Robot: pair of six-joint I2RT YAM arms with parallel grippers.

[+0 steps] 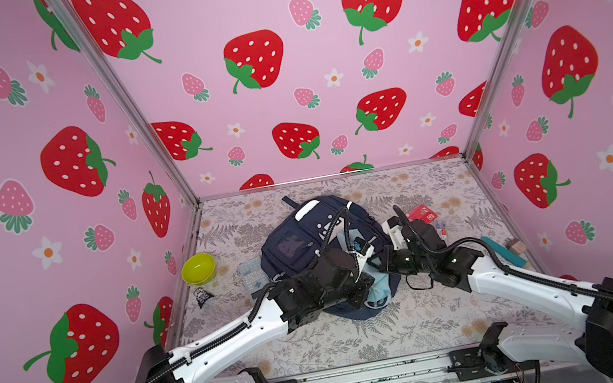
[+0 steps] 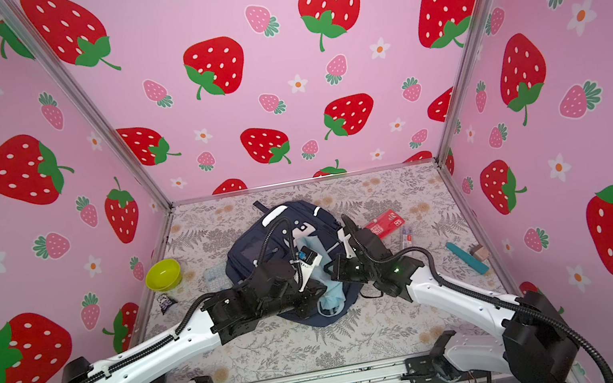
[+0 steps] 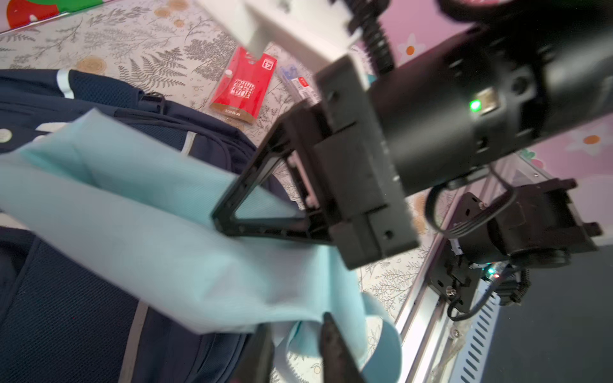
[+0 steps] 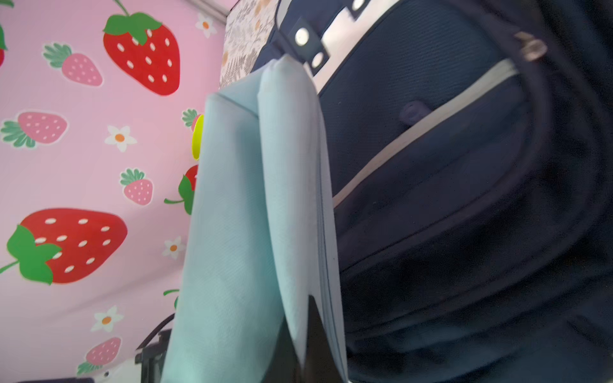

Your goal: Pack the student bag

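Note:
The student bag [image 1: 293, 245] [image 2: 252, 252], a navy backpack with pale stripes, lies flat mid-table in both top views. A light-blue cloth [image 1: 381, 294] [image 2: 331, 302] with loop straps is draped over its right side. My right gripper [image 4: 302, 348] [image 1: 379, 260] is shut on a fold of this cloth, over the backpack's right part. In the left wrist view its black jaws pinch the cloth [image 3: 149, 232] above the backpack [image 3: 66, 315]. My left gripper [image 3: 297, 345] [image 1: 371, 287] is open at the cloth's lower edge, and a strap shows through the gap.
A yellow-green bowl [image 1: 198, 268], a small dark packet [image 1: 202, 296] and a pale printed sheet [image 1: 252, 275] lie left of the backpack. On its right are a red packet [image 1: 424, 214], a pen pack [image 1: 440, 228], a teal bar [image 1: 504, 252] and a small brown block [image 1: 516, 246].

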